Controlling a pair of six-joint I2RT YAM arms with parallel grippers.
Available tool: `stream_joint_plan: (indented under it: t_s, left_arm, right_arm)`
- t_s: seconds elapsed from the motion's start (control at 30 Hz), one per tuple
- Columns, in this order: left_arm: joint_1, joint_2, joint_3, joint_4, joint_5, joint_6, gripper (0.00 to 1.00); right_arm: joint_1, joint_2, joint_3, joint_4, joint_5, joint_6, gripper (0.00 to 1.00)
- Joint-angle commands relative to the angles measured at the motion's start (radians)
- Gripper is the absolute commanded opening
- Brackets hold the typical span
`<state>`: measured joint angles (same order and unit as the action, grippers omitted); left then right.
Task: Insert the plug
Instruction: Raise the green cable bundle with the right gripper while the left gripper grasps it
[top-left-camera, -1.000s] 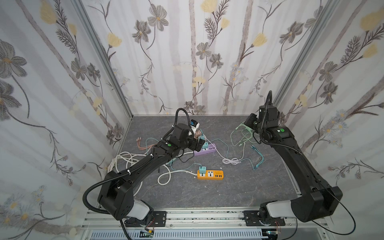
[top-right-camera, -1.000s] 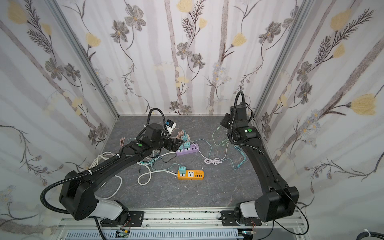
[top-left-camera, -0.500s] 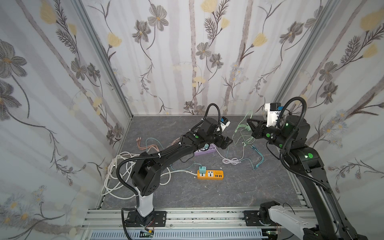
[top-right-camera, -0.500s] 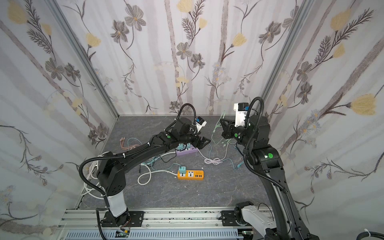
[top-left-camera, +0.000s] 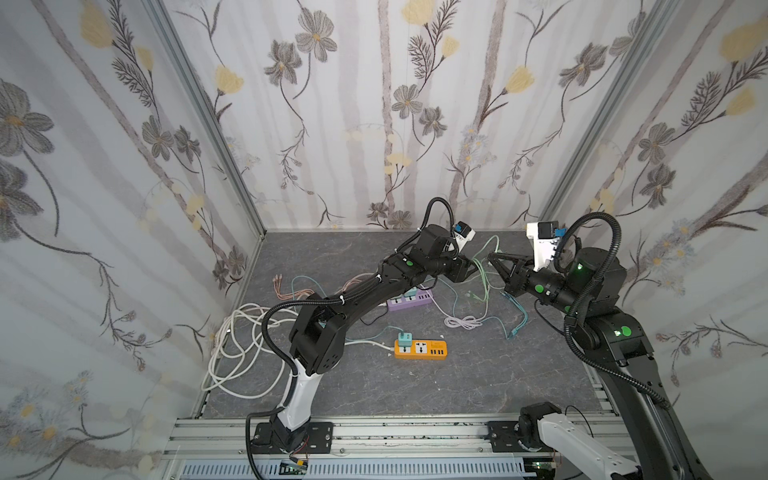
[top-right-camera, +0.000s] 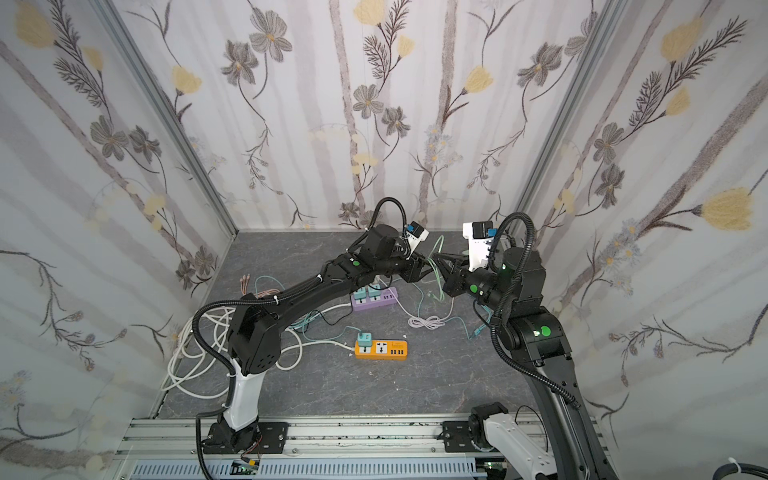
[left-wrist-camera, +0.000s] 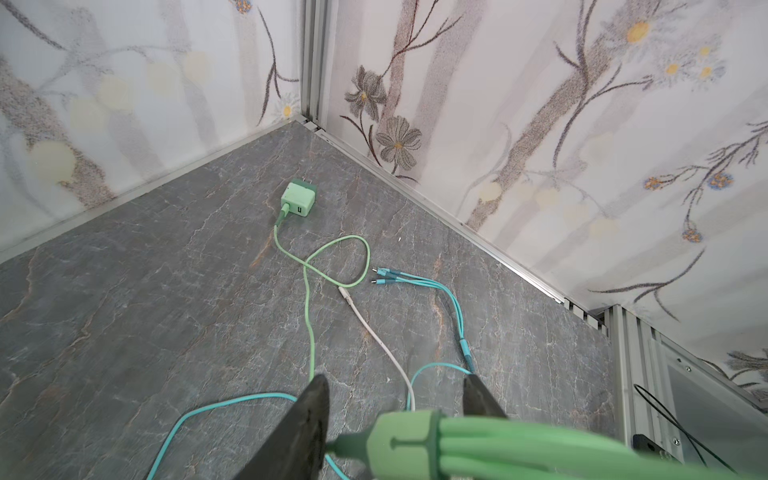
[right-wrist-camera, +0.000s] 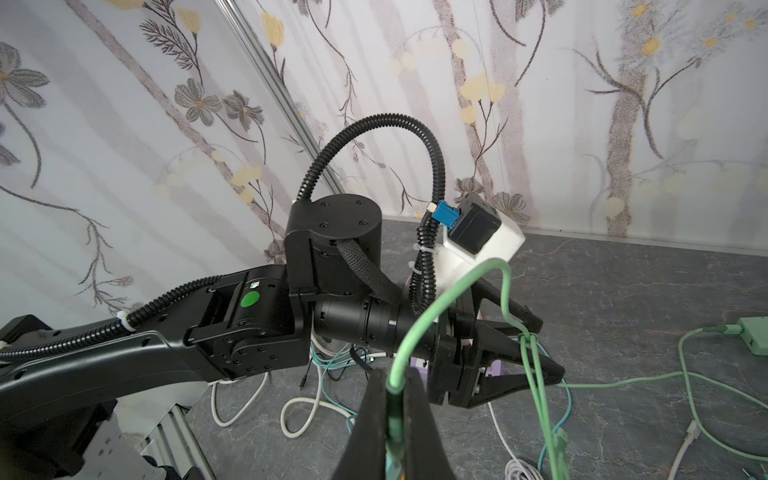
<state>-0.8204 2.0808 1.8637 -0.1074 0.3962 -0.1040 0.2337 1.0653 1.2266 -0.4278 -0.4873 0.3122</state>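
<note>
Plug (right-wrist-camera: 560, 441): small green head on a strand that hangs under the left end effector (left-wrist-camera: 395, 379), toward the table (top-left-camera: 457, 386); I cannot tell whether it touches.
Cable (left-wrist-camera: 519, 449): green, lifted off the table, arcing from the right end effector (right-wrist-camera: 394, 376) up and over to the left one, where it divides into strands.
Splitter (left-wrist-camera: 401, 446): green block where the strands begin, lying between the left fingers in the left wrist view.
Right end effector: clenched on the cable, which rises from between its fingers.
Left end effector: fingers stand apart on either side of the splitter; I cannot tell whether they press it.
Arms: both reach to the far middle of the table, tips near each other in both top views.
Charger (left-wrist-camera: 297, 201): green cube on the table near the far right corner, with a green lead in one port.
Purple strip (top-left-camera: 411, 300): under the left arm, with teal adapters plugged in.
Orange strip (top-left-camera: 428, 349): nearer the front, with one teal adapter at its left end.
Teal lead (left-wrist-camera: 466, 352): flat on the table beside the green lead.
</note>
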Motion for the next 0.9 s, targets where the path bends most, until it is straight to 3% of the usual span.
stream_joint_plan:
  t_s: [0.0,0.13,0.27,0.53,0.63,0.73,0.8,0.87]
  left_arm:
    - [0.000,0.016,0.028,0.023,-0.007,0.013,0.37]
    - [-0.001,0.014,0.030,0.040,-0.052,0.047,0.27]
    - [-0.001,0.016,0.038,0.049,-0.058,0.084,0.01]
    - [0.004,-0.113,-0.146,0.255,-0.177,0.003,0.00]
    - [0.010,-0.145,-0.165,0.253,-0.188,-0.032,0.00]
    - [0.013,-0.171,-0.163,0.221,-0.179,-0.054,0.00]
    - [0.017,-0.191,-0.158,0.203,-0.173,-0.076,0.00]
    - [0.021,-0.211,-0.152,0.193,-0.163,-0.097,0.00]
  right_arm:
    - [-0.002,0.001,-0.005,0.067,-0.037,-0.001,0.00]
    - [-0.004,-0.004,-0.014,0.076,-0.075,0.007,0.00]
    - [-0.005,-0.022,-0.024,0.070,-0.069,0.011,0.00]
    - [-0.023,-0.037,-0.043,0.053,-0.057,0.027,0.00]
    - [-0.027,-0.039,-0.057,0.064,-0.049,0.040,0.01]
    - [-0.031,-0.039,-0.075,0.076,-0.025,0.052,0.12]
    - [-0.037,-0.035,-0.092,0.081,0.007,0.065,0.26]
    - [-0.051,-0.028,-0.111,0.086,0.055,0.103,0.60]
